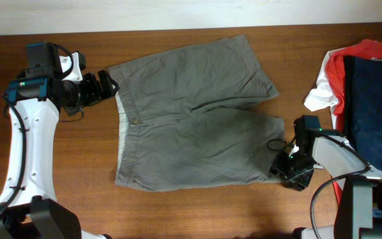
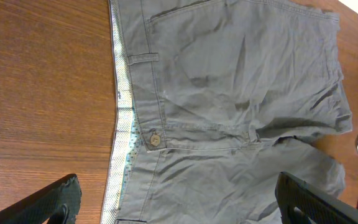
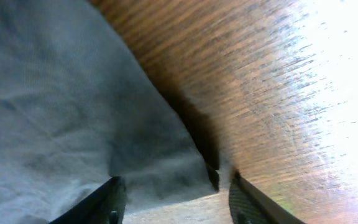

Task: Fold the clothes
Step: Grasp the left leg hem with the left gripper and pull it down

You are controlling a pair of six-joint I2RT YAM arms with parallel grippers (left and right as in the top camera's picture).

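Observation:
The grey-olive shorts [image 1: 191, 113] lie spread flat on the wooden table, waistband to the left with a pale inner edge, legs to the right. My left gripper [image 1: 105, 85] is open and hovers by the upper left waistband corner; its wrist view shows the waistband, button [image 2: 155, 139] and both legs. My right gripper [image 1: 289, 166] is open and low at the lower leg's hem corner; its wrist view shows the grey cloth [image 3: 73, 118] lying between the fingers, with the corner [image 3: 210, 174] near the right finger.
A pile of other clothes lies at the right edge: a navy blue garment [image 1: 373, 99] on a red-orange one [image 1: 363, 53] and a white one [image 1: 323, 93]. Bare wood [image 1: 197, 212] runs along the front and to the left of the shorts.

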